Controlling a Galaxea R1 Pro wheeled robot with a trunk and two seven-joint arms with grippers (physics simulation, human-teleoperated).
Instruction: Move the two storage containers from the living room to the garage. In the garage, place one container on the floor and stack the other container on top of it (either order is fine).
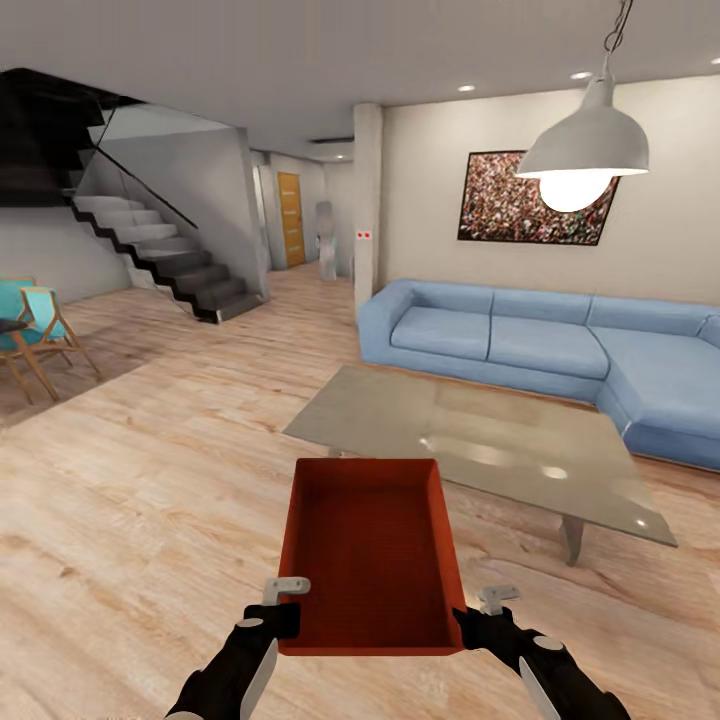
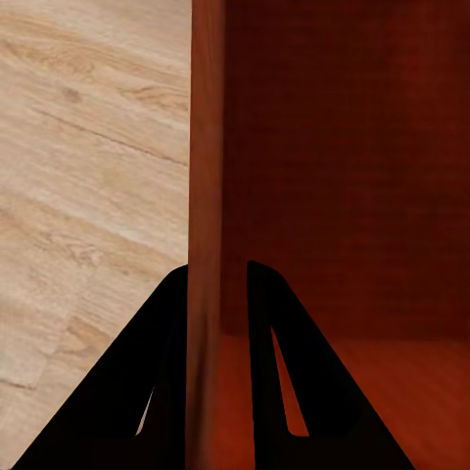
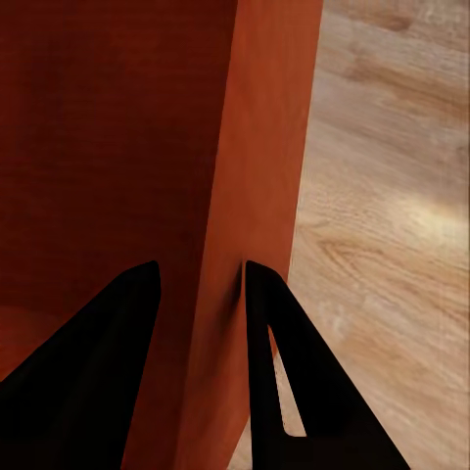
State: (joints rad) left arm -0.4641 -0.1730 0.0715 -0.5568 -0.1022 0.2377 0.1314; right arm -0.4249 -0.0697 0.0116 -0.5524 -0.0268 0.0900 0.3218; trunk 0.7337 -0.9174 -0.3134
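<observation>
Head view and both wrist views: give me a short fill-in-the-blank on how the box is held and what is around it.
1. The orange-red box is held by ____ grippers, the left gripper and the right gripper.
2. Each gripper's fingers straddle a side ____ of the box.
3. Inside, the box is ____.
4. The sofa behind the glass table is ____.

Missing: two; wall; empty; blue
</observation>
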